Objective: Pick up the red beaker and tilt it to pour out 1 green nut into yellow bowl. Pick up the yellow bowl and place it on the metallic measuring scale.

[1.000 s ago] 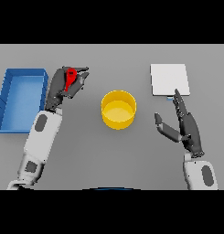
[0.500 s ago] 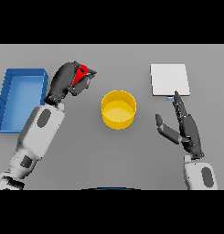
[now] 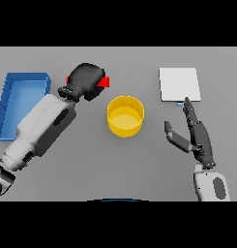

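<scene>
Your left hand (image 3: 86, 81) was wrapped around the red beaker (image 3: 104, 82), holding it just left of the yellow bowl (image 3: 125, 116), presumably to tip it in. Your right hand (image 3: 195, 135) waited slack-fingered below the scale (image 3: 180, 84) on the counter (image 3: 139, 164).

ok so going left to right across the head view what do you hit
blue tray → left hand shut on the red beaker → yellow bowl → right hand, open; the scale overlaps it in this order.
</scene>
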